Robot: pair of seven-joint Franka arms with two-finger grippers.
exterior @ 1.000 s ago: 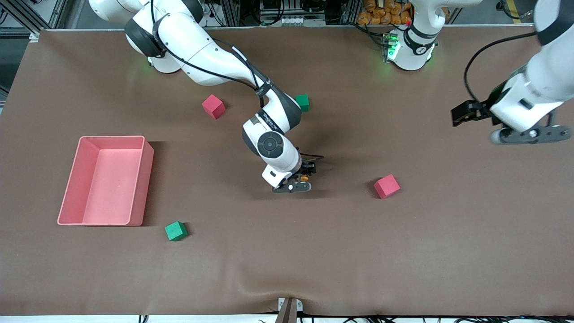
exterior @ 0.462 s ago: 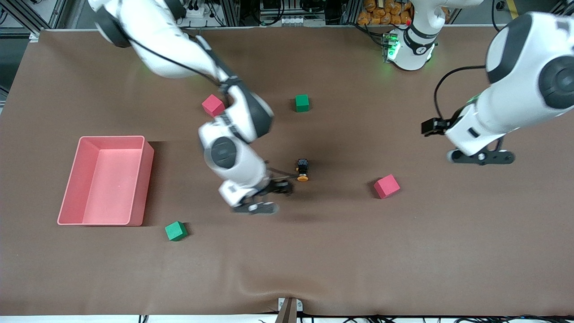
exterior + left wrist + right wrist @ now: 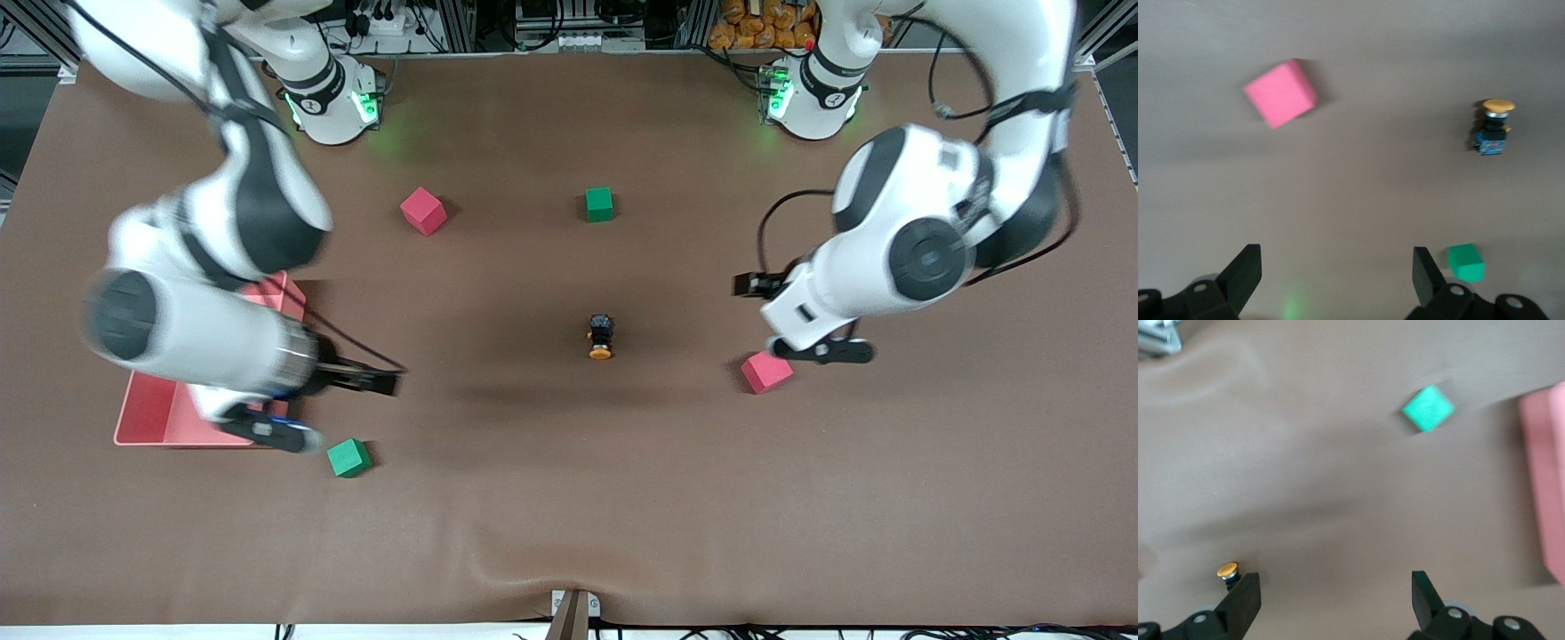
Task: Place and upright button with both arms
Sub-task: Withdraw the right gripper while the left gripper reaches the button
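Note:
The button (image 3: 601, 337) lies on its side in the middle of the brown table, its orange cap toward the front camera, with nothing touching it. It also shows in the left wrist view as the button (image 3: 1493, 127), and its cap peeks beside a finger in the right wrist view as the button (image 3: 1227, 570). My right gripper (image 3: 267, 433) hangs open and empty over the pink tray's corner nearest the front camera, blurred; its jaws (image 3: 1336, 587) stand wide. My left gripper (image 3: 822, 351) is open and empty, beside a pink cube (image 3: 766, 372); its jaws (image 3: 1337, 273) frame bare table.
A pink tray (image 3: 151, 427) sits at the right arm's end, mostly covered by that arm. A green cube (image 3: 348, 458) lies beside its corner. Another pink cube (image 3: 423, 211) and another green cube (image 3: 599, 204) lie farther from the front camera than the button.
My right gripper opened, left the button lying on the table and swung away to the pink tray. My left arm swept in from its end of the table to the pink cube.

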